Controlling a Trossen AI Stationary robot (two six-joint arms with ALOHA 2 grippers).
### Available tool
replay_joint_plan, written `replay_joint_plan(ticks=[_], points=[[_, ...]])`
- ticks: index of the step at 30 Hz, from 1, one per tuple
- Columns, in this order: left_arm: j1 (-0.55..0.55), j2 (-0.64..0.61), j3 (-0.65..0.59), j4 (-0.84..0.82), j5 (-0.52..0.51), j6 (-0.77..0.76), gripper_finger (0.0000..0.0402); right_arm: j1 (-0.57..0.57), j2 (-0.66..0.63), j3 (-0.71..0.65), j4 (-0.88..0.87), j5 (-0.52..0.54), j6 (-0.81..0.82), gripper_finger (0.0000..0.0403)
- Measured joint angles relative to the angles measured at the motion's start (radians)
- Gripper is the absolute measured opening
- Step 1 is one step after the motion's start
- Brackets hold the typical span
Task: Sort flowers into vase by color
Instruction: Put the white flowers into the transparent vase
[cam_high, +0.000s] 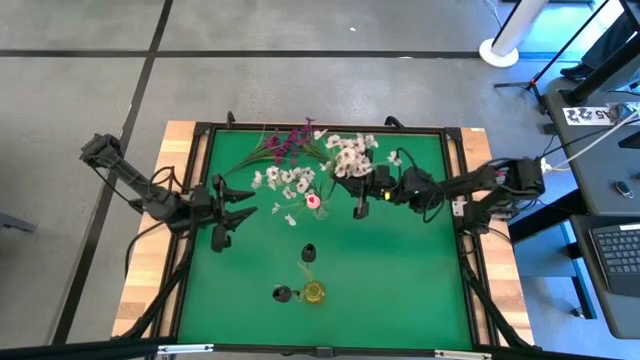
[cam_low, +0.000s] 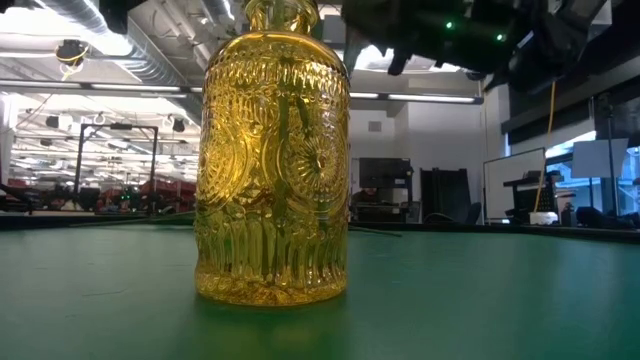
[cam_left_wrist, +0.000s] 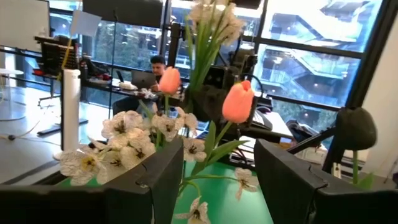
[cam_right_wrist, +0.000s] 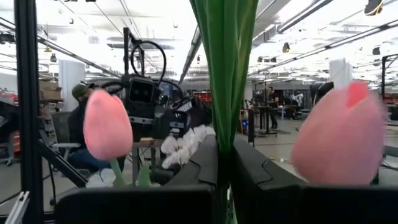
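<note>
White blossoms and pink tulips stand upright at the far middle of the green mat, with magenta sprigs (cam_high: 290, 140) beside them. My right gripper (cam_high: 358, 203) is beside the flowers and shut on green stems (cam_right_wrist: 225, 74); white blossoms (cam_left_wrist: 214, 18) top them. My left gripper (cam_high: 245, 203) is open, left of the flowers, its fingers pointing at them. Between those fingers (cam_left_wrist: 217, 180) the left wrist view shows pink tulips (cam_left_wrist: 238, 101) and white blossoms (cam_left_wrist: 127, 140), with a dark bud (cam_left_wrist: 356, 127) off to one side. The yellow glass vase (cam_high: 315, 292) stands near the front edge. My right gripper pinches a bundle of green stems (cam_right_wrist: 225, 134) between its two shut fingers (cam_right_wrist: 202, 168). The stems rise upright out of the hold, with the white blossom cluster (cam_high: 350, 155) at their top. The stems' lower part is hidden by the fingers.
Two dark tulips (cam_high: 283, 293) (cam_high: 309, 252) stand in the yellow vase (cam_low: 272, 150), which fills the low view. The mat (cam_high: 400, 280) has a raised dark frame. A person sits at a desk (cam_left_wrist: 152, 68) beyond the table.
</note>
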Motion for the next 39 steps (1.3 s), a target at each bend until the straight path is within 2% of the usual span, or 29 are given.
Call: replay_joint_plan(ticks=[11,17,28,33,39], points=[[0.0,0.0,0.0,-0.001,0.023,-0.026,0.0192,-0.013,0.112,0.048,0.004,0.012,-0.031,0.0015],[0.0,0.0,0.0,-0.004,0.023,-0.025,0.0192,-0.019,0.143,0.048,-0.05,0.014,-0.026,0.0015],[0.0,0.0,0.0,-0.008,0.023,-0.029,0.0192,-0.018,0.153,0.048,-0.179,0.022,0.035,0.0058],[0.0,0.0,0.0,-0.017,0.022,-0.036,0.0192,-0.018,0.153,0.048,-0.208,0.02,0.055,0.0098],[0.0,0.0,-0.001,-0.068,0.016,-0.081,0.0192,-0.008,0.146,0.048,-0.227,-0.019,0.077,0.0185]])
